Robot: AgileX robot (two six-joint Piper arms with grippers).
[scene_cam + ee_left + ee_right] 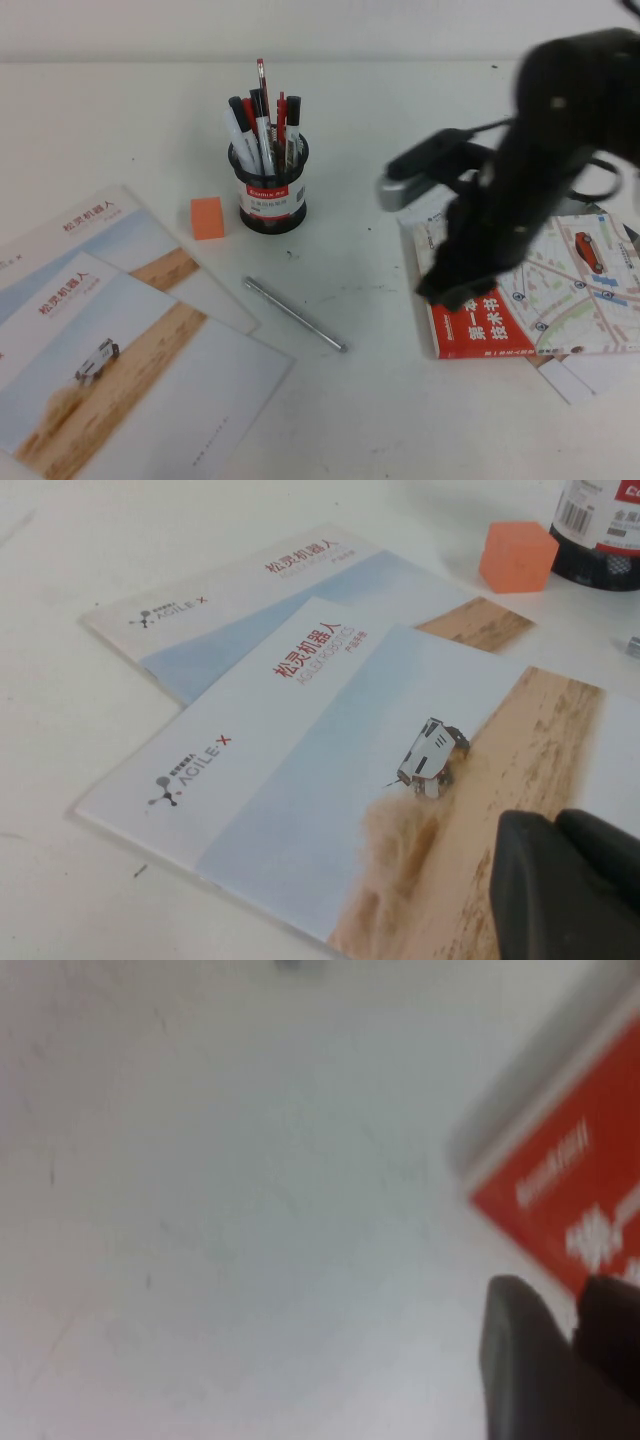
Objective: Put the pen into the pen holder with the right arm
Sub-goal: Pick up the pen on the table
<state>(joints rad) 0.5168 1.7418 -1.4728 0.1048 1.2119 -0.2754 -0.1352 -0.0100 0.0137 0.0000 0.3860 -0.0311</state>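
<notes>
Silver-grey and slim, the pen (295, 313) lies flat on the white table (400, 420) just below the centre of the high view, slanting from upper left to lower right, with nothing touching it. Above it and slightly to the left, well apart from it, stands the pen holder (269, 196), a black mesh cup with a white label and a red band, already stuffed with markers (262, 120) in black, red and white. An orange eraser (208, 217) sits just beside the holder on its left.

Over on the right of that view, the right arm (560, 130) reaches down over a red-edged book (540, 290) printed with a street map. The right gripper (452, 290) hangs at the book's left edge, well to the right of the pen; in its wrist view its dark fingertips (525, 1360) show beside the book's red cover (580, 1180), but I cannot tell whether they are apart or together.

Two brochures (110, 340) with a sandy vehicle picture overlap at the lower left. The left gripper (565, 885) appears only in its own wrist view, at the lower right corner above the nearer brochure (330, 780); its dark fingers look pressed together, holding nothing.
</notes>
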